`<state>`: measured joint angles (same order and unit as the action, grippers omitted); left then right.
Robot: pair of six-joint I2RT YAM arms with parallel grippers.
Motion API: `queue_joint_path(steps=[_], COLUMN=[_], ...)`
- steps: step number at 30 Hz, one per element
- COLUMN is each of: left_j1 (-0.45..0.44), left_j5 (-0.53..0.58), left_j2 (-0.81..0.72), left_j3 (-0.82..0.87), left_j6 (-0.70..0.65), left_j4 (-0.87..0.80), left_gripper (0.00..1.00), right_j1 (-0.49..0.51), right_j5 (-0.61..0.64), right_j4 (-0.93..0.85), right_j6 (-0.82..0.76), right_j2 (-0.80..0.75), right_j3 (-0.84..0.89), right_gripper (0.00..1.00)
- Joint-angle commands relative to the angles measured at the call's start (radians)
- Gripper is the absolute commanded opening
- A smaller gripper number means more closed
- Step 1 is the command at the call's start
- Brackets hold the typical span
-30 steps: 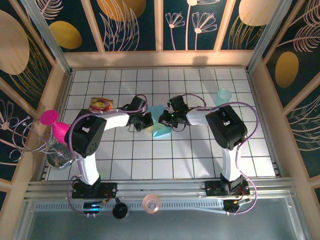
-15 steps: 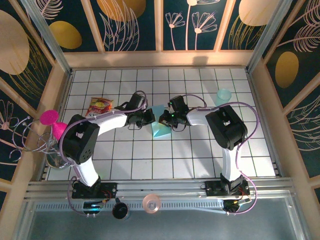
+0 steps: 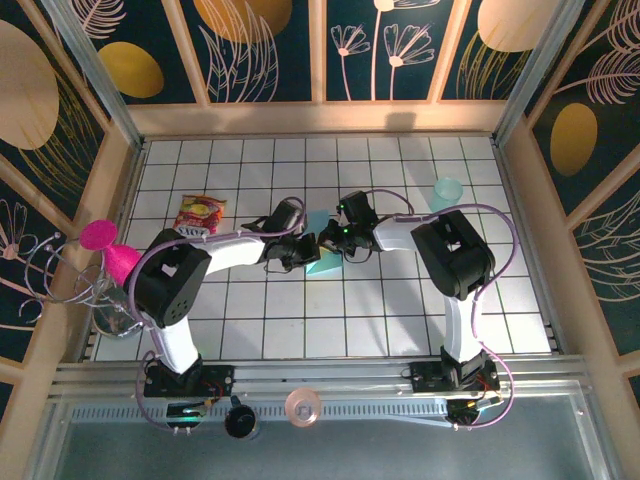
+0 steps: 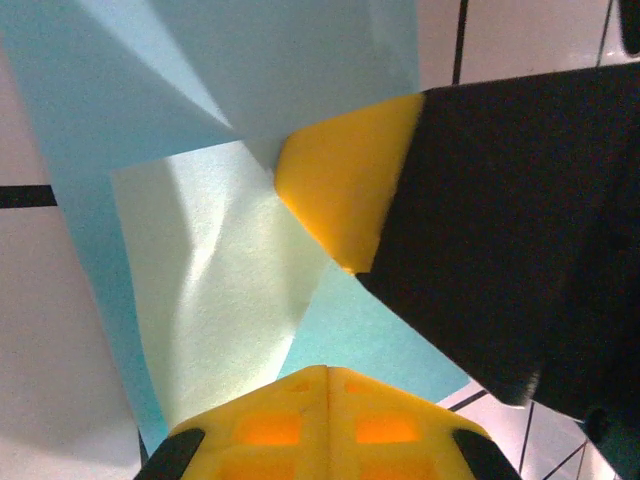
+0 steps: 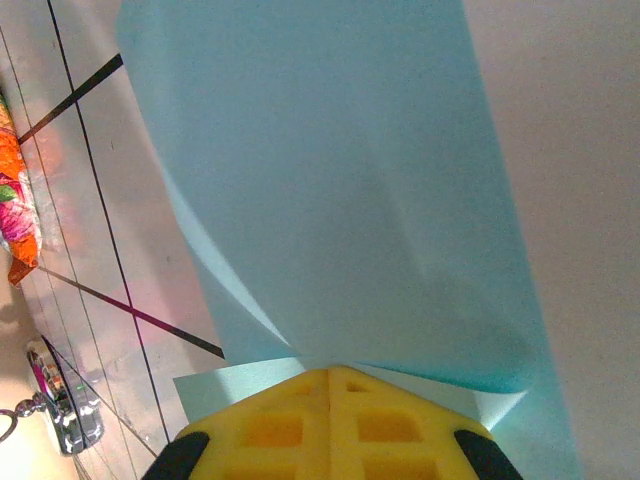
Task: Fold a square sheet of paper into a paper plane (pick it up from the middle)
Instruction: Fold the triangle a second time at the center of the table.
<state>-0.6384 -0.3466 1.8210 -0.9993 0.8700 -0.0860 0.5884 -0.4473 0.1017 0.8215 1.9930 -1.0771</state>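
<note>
Early fold step. Sheet of paper (image 3: 326, 263) lies mid-counter (image 3: 400, 300) between the arms. Right end effector (image 5: 330, 372) looks shut and pressed down on the paper. Left end effector (image 4: 327, 372) is closed over the folded corner, can't tell if it grips. Next, probably: press the crease flat without dragging.

Creased paper (image 4: 215, 290), closed left hand (image 4: 326, 385), right hand (image 4: 345, 190) touching

No words or numbers are showing clearly anywhere. The bright snack packet (image 3: 201, 212) is carrying print, but it is looking too small to read.
</note>
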Motion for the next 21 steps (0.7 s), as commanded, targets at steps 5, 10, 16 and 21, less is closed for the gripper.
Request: queue_joint_path(steps=[5,10,16,21], left_j1=[-0.012,-0.012,-0.012,-0.012], left_j5=[-0.012,0.006,0.017,0.018], left_j2=[0.039,0.048,0.048,0.052], left_j3=[0.001,0.000,0.007,0.017], left_j6=[-0.004,-0.017,-0.020,-0.024], left_j4=[-0.026,-0.048,-0.057,-0.060], left_gripper=[0.05,0.04,0.04,0.04], right_j1=[-0.014,-0.014,-0.014,-0.014], right_j5=[0.055,0.055,0.056,0.058], right_j4=[-0.087,-0.094,-0.099,-0.102], right_j6=[0.010,0.010,0.006,0.003], right_j2=[0.065,0.067,0.071,0.072], right_j3=[0.043,0.039,0.035,0.035], right_gripper=[0.03,0.03,0.03,0.03])
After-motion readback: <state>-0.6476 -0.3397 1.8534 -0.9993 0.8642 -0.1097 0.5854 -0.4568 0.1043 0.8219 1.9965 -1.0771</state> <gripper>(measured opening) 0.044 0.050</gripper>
